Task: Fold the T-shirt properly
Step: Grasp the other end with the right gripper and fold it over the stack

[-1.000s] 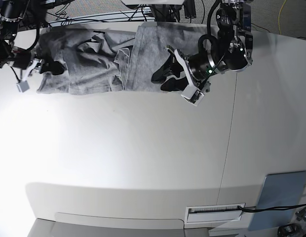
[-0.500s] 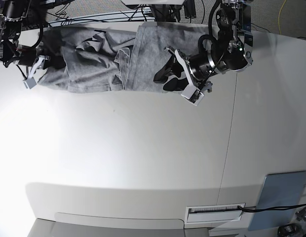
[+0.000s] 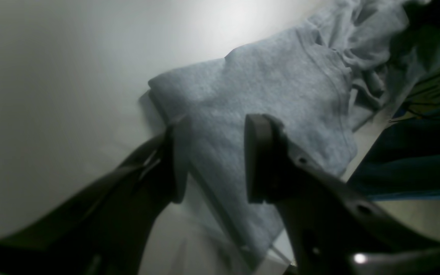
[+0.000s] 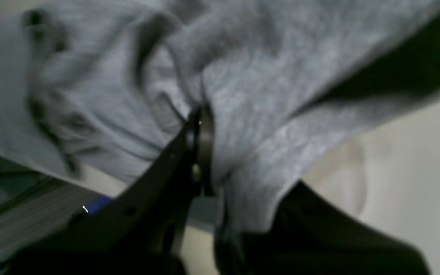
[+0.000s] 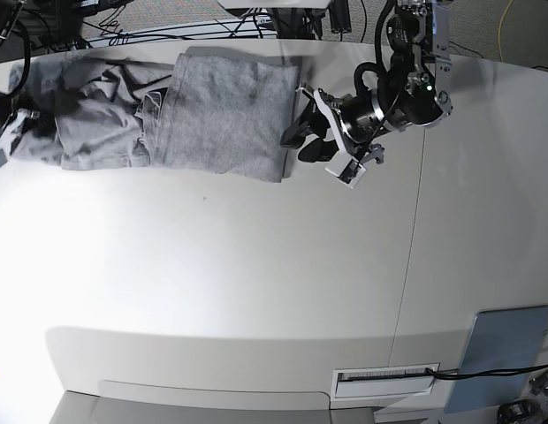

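The heather-grey T-shirt lies bunched along the table's far edge, plain side up, with a folded flat part on the right and crumpled folds on the left. My right gripper is at the shirt's left end. In the right wrist view it is shut on a fold of the T-shirt, and the cloth drapes over one finger. My left gripper is open at the shirt's right edge. In the left wrist view it has its jaws apart well above the shirt.
The white table stretches toward the camera, with a seam running down it on the right. A grey-blue panel and a white label slot sit at the near right. Cables run behind the far edge.
My right gripper has moved left with the shirt in it and dragged the whole shirt leftward. The shirt's right edge has slid out from under my open left gripper, which has barely moved.
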